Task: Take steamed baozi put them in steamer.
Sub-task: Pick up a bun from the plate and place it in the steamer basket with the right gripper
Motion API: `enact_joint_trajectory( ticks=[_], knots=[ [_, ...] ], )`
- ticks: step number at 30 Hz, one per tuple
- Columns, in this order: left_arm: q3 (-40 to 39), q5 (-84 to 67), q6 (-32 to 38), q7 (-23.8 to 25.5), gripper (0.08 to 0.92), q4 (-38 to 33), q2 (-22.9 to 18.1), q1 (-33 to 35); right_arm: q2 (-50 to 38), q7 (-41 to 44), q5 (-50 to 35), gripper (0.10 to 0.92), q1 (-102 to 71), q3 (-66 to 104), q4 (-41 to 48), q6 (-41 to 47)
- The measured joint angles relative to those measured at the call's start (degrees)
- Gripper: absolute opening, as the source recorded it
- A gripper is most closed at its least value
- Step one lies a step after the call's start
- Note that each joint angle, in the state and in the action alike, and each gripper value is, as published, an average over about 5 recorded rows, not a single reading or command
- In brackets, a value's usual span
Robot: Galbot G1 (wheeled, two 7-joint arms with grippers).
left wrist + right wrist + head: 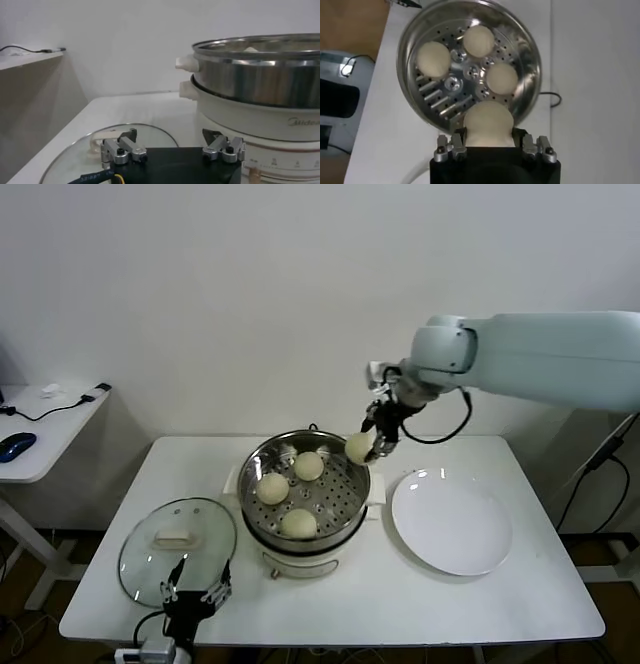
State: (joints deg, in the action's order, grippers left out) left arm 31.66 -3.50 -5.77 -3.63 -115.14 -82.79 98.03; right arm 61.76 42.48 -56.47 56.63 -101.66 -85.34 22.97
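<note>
Held baozi: a smooth, cream-white steamed baozi (pixel 358 447) hangs clamped in the right pincer (pixel 372 450), over the far right rim of the steamer; it appears carried high so that it clears the steel wall before going down.
Baozi in the pot: three more buns (pixel 297 490) sit on the perforated tray, apart from one another, with a bare patch on the right side of the tray that looks meant for the fourth.
Steamer: the steamer (pixel 352 506) stands mid-tabletop, a round, shiny stainless-steel pot with a holed tray, set on a white base with side handles.
Right pincer: dark metal jaws, closed on the soft bun from both sides; in the right wrist view the dough (pixel 489 124) bulges slightly between them, a sign of how easily it yields.
Plate: a flat, glossy white plate (pixel 452 521) lies just right of the steamer with nothing on it, so by the look of it this bun is the last.
Lid: a round glass lid (pixel 178 546) with a white handle rests flat on the near left of the tabletop (pixel 480 604), out of the way of the pot's open mouth.
Left pincer: the left pincer (pixel 196 593) waits at the near edge beside the lid, jaws apart and holding nothing.
Tabletop: white, matte and rectangular.
</note>
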Motion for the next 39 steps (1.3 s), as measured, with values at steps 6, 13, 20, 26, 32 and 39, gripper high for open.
enact_joint_trajectory(
  ticks=[6,13,20,26,32,39],
  knots=[
    [0.1,-0.1,0.0,0.0,0.823,0.5,0.1,-0.1,3.6,-1.6,0.4,0.611,-4.0,0.1,0.9,1.0],
    [0.1,-0.1,0.1,0.0,0.823,1.1,0.1,-0.3,6.1,-2.2,3.1,0.611,-8.5,0.4,3.8,1.2],
    [0.0,-0.2,0.1,0.0,0.823,1.5,0.1,-0.6,7.3,-3.1,5.6,0.623,-12.1,1.0,6.3,1.0],
    [0.2,-0.3,0.1,0.0,0.823,1.2,0.1,-0.5,7.7,-4.0,6.5,0.742,-14.2,2.0,7.5,0.4],
    [0.4,-0.3,0.1,0.0,0.823,0.8,0.1,-0.1,7.1,-2.8,6.2,0.820,-14.2,2.8,8.1,-1.8],
    [0.6,-0.2,0.1,0.0,0.823,0.1,0.1,0.3,3.9,0.6,3.5,0.823,-12.0,5.0,7.7,-5.3]
  ],
)
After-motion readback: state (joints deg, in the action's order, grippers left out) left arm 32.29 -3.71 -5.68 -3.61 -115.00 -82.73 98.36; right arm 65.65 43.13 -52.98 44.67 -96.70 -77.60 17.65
